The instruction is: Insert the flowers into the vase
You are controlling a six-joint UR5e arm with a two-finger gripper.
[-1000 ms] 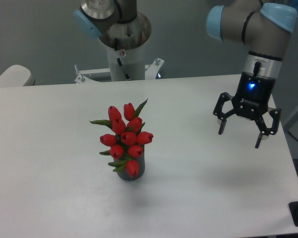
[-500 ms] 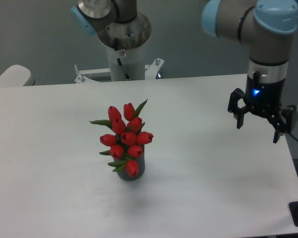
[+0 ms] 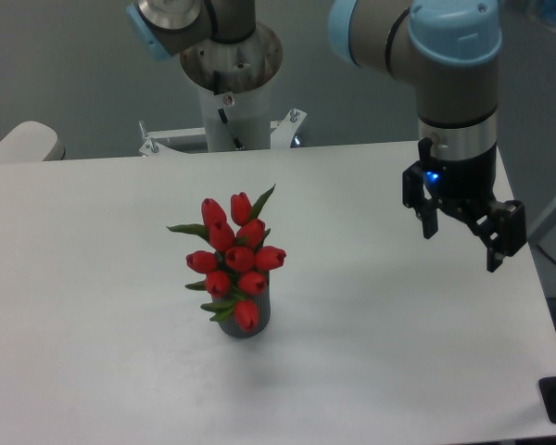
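The flowers (image 3: 233, 257), a tight bunch of red tulip buds with green leaves, stand upright in the vase (image 3: 250, 317), a small dark grey ribbed cylinder in the middle of the white table. The buds hang over the vase's mouth and hide it. My gripper (image 3: 461, 245) hangs over the right side of the table, well clear of the flowers. Its two black fingers are spread apart and hold nothing.
The white table (image 3: 93, 324) ends close to the gripper on the right and along the front. The arm's base column (image 3: 230, 102) stands behind the table's far edge. A pale rounded object (image 3: 18, 144) sits at the far left.
My gripper has risen from the table, shifted and turned about its axis over the right side. The flowers and vase have not moved.
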